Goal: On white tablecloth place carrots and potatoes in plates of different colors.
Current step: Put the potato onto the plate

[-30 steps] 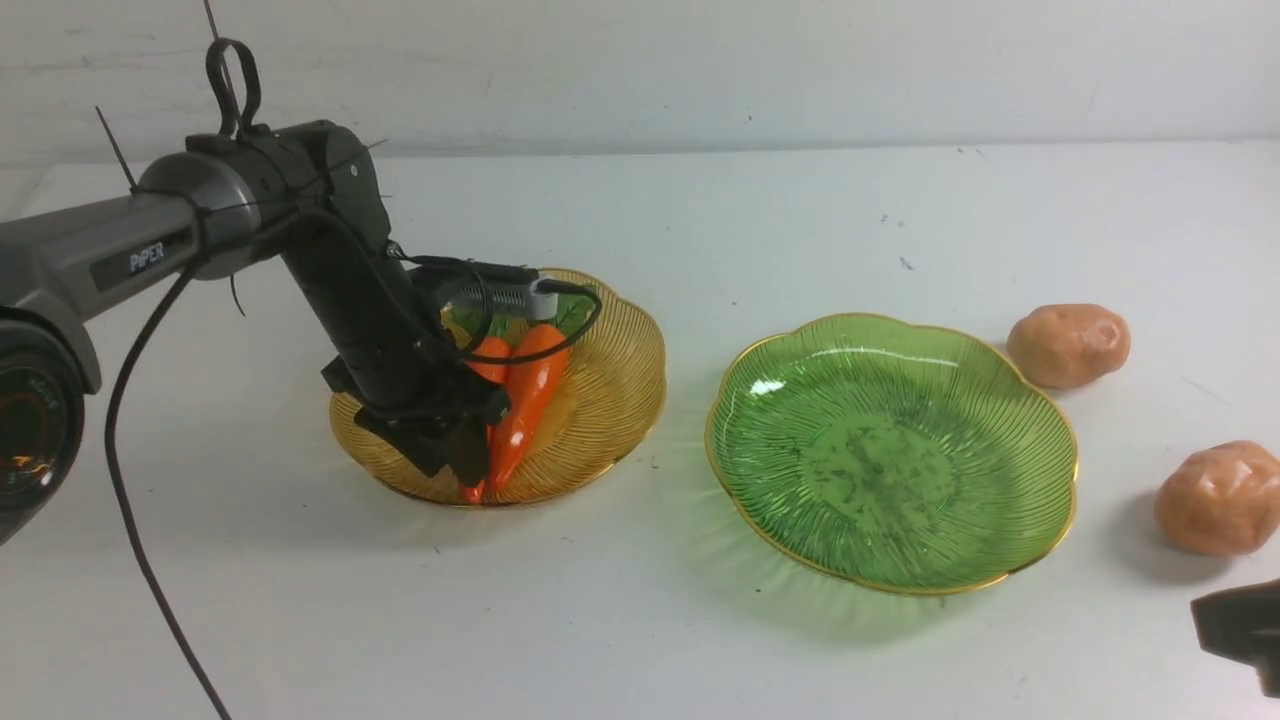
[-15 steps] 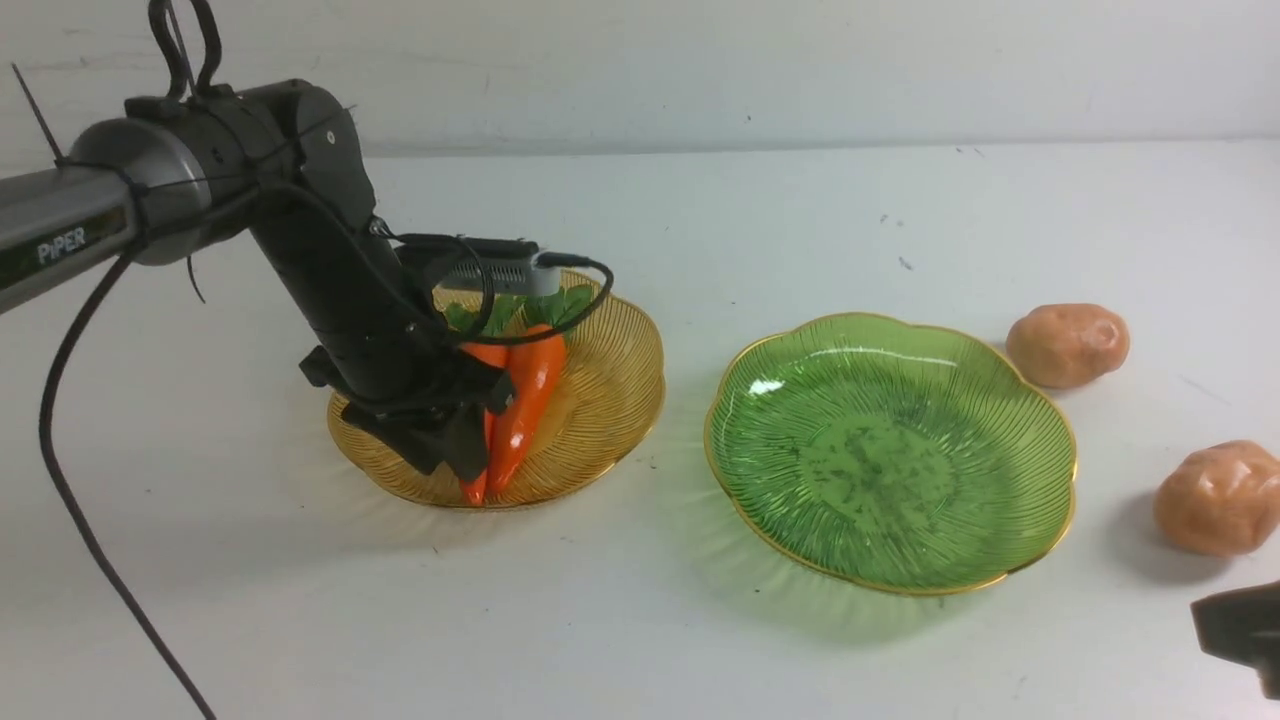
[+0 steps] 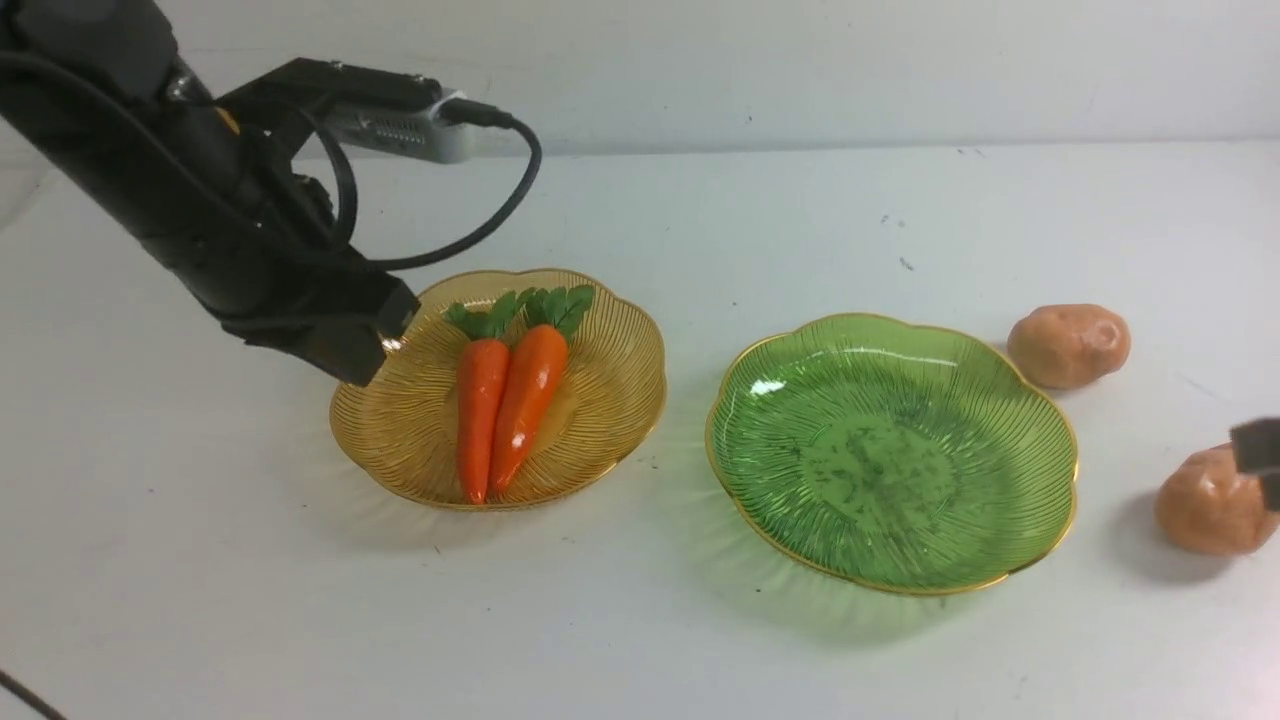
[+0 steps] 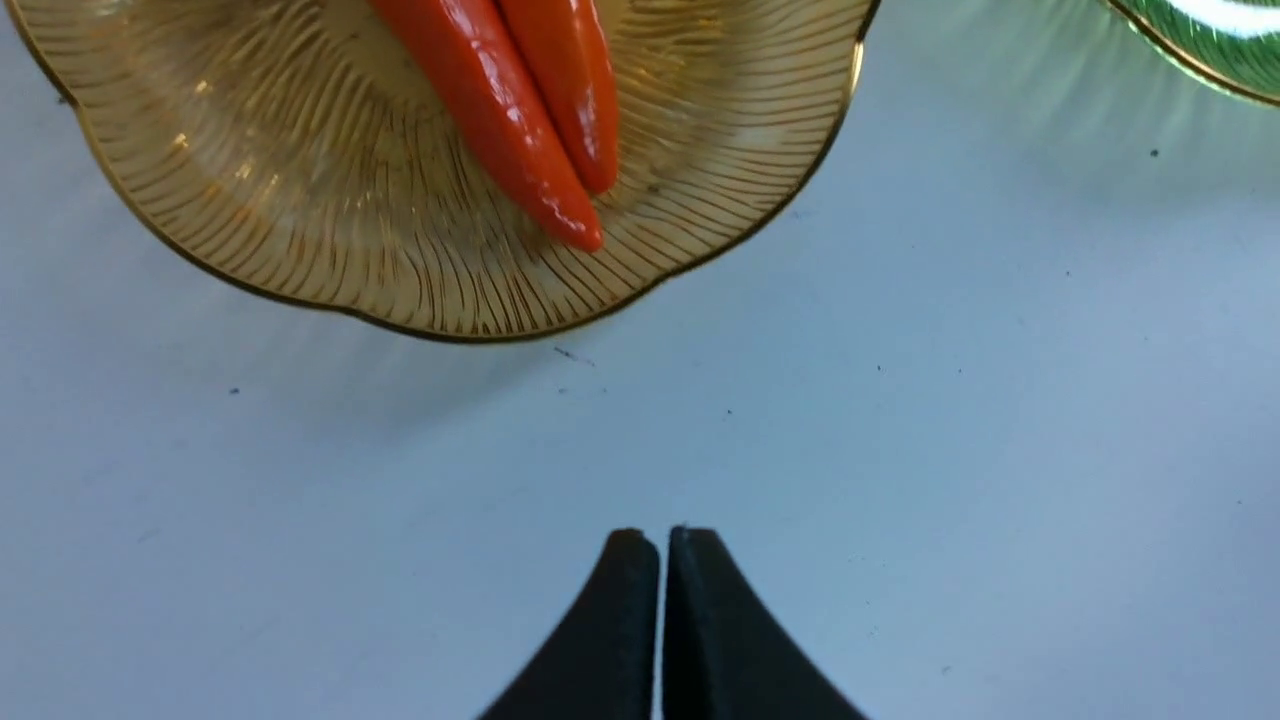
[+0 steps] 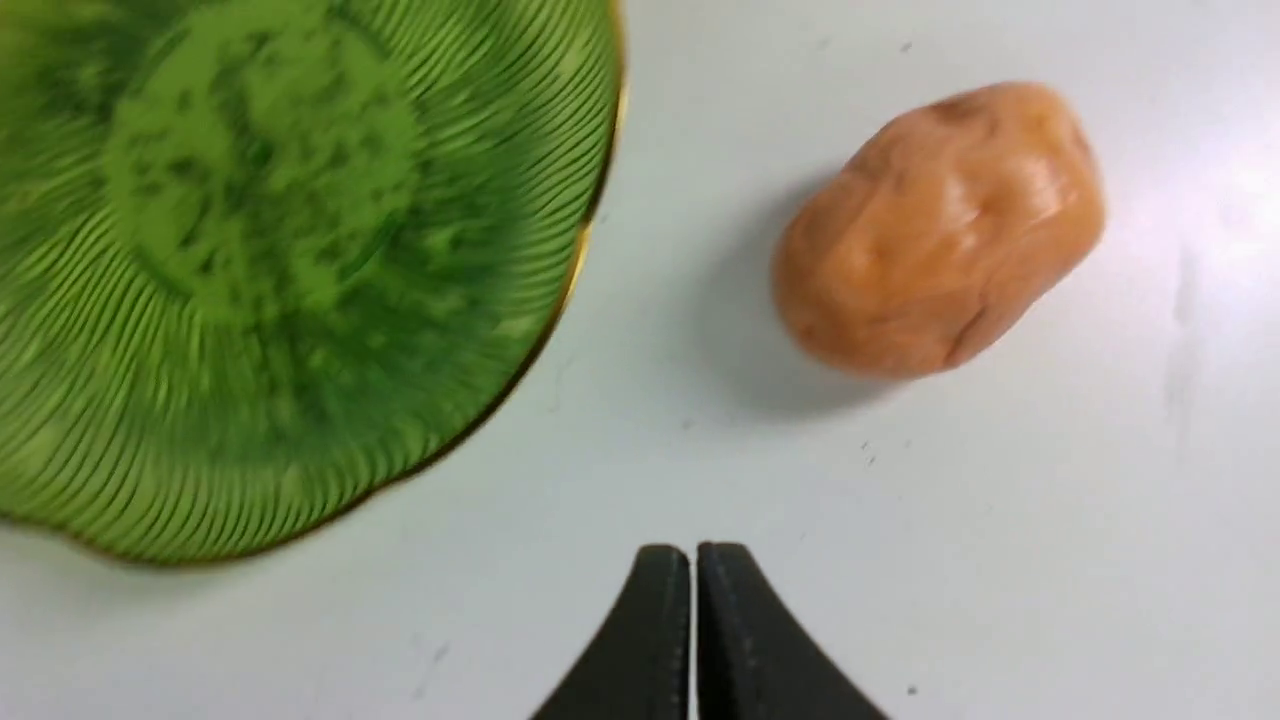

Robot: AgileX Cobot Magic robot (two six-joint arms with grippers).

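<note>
Status: both carrots lie side by side in the amber plate. The green plate holds nothing. The near potato and far potato rest on the white tablecloth, to the right of the green plate.

Left gripper: jaws pressed together, holding nothing, above bare cloth just outside the amber plate.

Right gripper: jaws likewise closed and empty, short of a potato.

Recommended procedure for the potato pick:
1. Spread the jaws fully before descending.
2. Centre them over the potato and grip across its narrower width, because the glossy, lumpy skin may slip.
3. Lift clear of the gold rim and release low over the middle of the green plate.

Limits of view: in the front view only a dark corner of the right gripper shows, overlapping the near potato. The potato in the wrist view is therefore probably that one. The green plate is blurred there
</note>
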